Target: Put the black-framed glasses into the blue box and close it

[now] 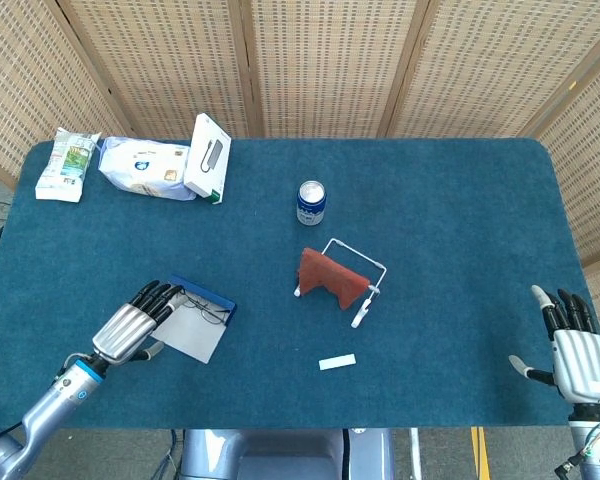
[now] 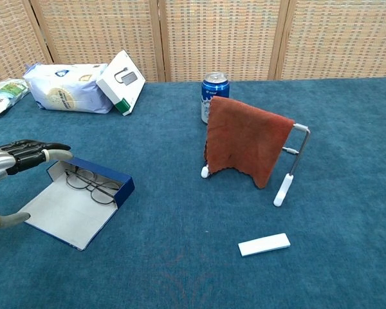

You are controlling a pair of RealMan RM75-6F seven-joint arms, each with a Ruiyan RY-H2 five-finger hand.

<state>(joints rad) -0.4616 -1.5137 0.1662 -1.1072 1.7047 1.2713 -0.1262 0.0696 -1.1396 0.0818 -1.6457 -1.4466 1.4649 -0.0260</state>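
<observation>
The blue box [image 2: 93, 172] lies open on the table's left front, its pale lid [image 2: 67, 214] folded out flat toward me. The black-framed glasses [image 2: 90, 185] rest inside the blue tray [image 1: 211, 301]. My left hand [image 1: 133, 324] hovers at the lid's near-left corner, fingers spread, thumb [image 2: 9, 219] just off the lid's edge, holding nothing. In the chest view the fingers, thumb and part of the silver back of that hand show at the left border. My right hand [image 1: 578, 352] sits open at the table's front right corner, far from the box.
A rust-red cloth [image 2: 244, 139] hangs on a white wire rack [image 2: 289, 166] mid-table, a blue can [image 2: 213, 95] behind it. A small white bar [image 2: 264, 244] lies in front. At the back left are a white pouch [image 2: 64, 88], a white box [image 2: 121, 82] and a snack packet [image 1: 68, 165].
</observation>
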